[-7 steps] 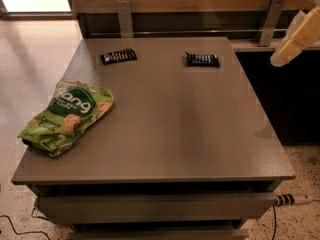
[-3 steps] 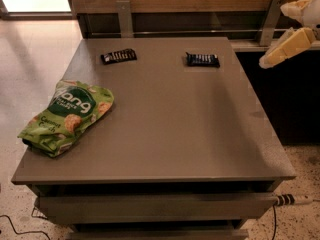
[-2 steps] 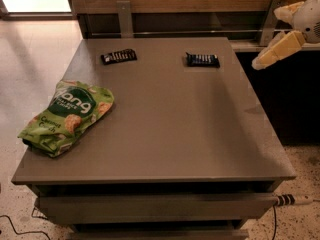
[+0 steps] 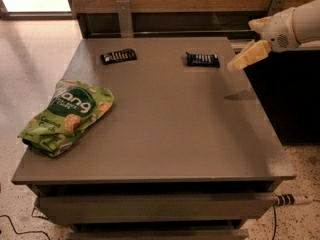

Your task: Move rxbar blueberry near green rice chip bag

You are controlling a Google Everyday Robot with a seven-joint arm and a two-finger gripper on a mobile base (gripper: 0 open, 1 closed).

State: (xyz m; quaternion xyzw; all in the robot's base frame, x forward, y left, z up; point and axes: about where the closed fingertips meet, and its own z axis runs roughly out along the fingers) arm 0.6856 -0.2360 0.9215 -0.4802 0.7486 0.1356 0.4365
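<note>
The rxbar blueberry (image 4: 202,59), a small dark navy bar with white lettering, lies flat at the back right of the grey table (image 4: 170,134). The green rice chip bag (image 4: 67,115), large and crinkled, lies at the table's left edge, far from the bar. My gripper (image 4: 241,45) hangs in the air over the table's back right corner, just right of the bar and above it. Its cream fingers (image 4: 248,56) stand apart and hold nothing.
A similar bar in a black wrapper (image 4: 119,56) lies at the back left of the table. A wooden wall with metal brackets (image 4: 124,13) runs behind the table. A dark cabinet (image 4: 290,99) stands to the right. A drawer front (image 4: 155,206) sits under the tabletop.
My gripper has moved left and down from the right edge of view toward the table's back right corner. The bars and the bag have not moved.
</note>
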